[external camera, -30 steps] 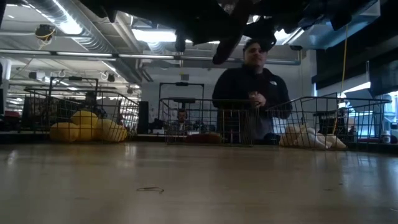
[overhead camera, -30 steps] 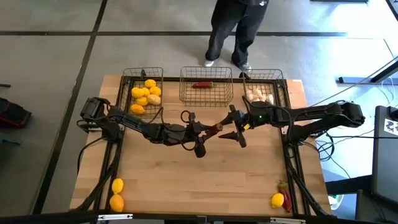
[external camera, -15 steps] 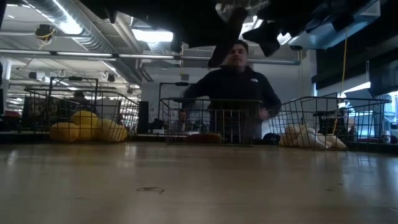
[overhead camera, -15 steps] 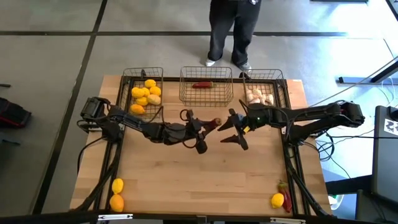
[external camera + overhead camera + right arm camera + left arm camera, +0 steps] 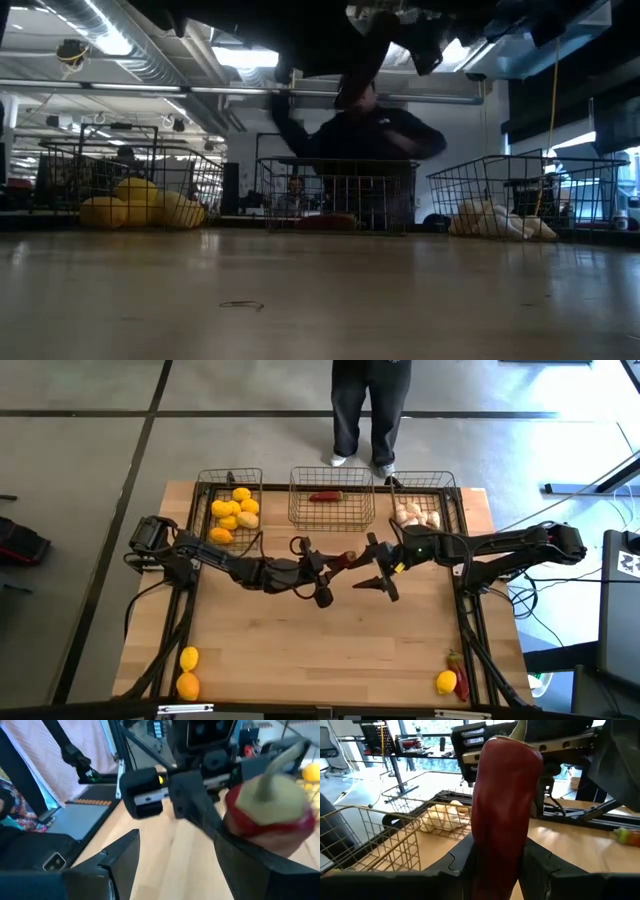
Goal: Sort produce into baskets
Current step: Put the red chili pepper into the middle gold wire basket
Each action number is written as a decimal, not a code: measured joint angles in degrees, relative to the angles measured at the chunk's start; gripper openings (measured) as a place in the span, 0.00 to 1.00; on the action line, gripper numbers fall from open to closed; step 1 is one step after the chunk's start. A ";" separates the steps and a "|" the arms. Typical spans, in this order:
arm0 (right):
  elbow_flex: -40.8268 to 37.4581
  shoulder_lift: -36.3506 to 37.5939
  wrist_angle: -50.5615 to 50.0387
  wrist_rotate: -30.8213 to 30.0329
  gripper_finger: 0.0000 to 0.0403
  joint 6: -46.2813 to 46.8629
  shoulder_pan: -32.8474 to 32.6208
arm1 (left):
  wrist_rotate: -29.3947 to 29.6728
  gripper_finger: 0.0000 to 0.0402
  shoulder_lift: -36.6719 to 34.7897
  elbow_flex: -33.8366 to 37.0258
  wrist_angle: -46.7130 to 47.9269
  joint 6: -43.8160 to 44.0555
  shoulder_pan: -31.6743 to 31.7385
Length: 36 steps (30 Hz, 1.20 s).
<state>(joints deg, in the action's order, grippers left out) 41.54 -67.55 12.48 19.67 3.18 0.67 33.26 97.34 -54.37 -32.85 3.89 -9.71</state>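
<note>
High view: a red chili pepper (image 5: 343, 559) is now held by the left gripper (image 5: 330, 563) alone, its fingers (image 5: 462, 860) partly closed on it above the surface's (image 5: 330, 650) middle; the right gripper (image 5: 377, 568) is still beside the chili, fingers (image 5: 117, 857) wide and empty; handover judged complete, middle basket (image 5: 331, 510) next

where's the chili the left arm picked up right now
In the high view the chili is held in the left claw above mid-table, in front of the middle basket, its stem end toward the open right claw.
</note>
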 joint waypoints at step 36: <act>1.97 -3.98 4.27 -5.16 0.47 -2.02 0.07 | -0.96 0.27 -1.09 0.00 -0.71 -2.74 -1.99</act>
<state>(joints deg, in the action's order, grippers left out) 43.51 -71.53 16.76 14.51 1.16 0.73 32.30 96.25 -54.37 -33.56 1.15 -11.70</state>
